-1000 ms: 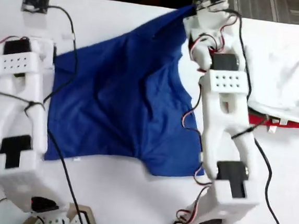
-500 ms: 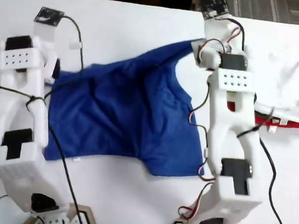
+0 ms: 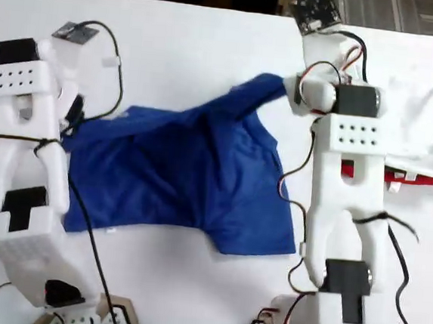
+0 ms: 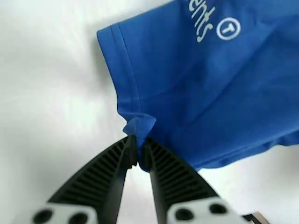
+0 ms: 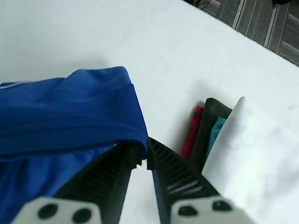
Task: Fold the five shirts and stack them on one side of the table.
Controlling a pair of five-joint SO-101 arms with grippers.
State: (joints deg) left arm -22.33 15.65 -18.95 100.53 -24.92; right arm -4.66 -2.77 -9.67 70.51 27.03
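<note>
Blue shirt [image 3: 185,174] lies rumpled and partly spread on the white tabletop [image 3: 196,46], between the two arms. Left gripper [image 4: 138,156] is pressed together on a small bunch of fabric at a hemmed edge; right gripper [image 5: 142,157] likewise pinches the shirt's other end. Stack of folded shirts [image 3: 425,123], white on top with red, black and teal edges beneath, sits beside the right arm.
</note>
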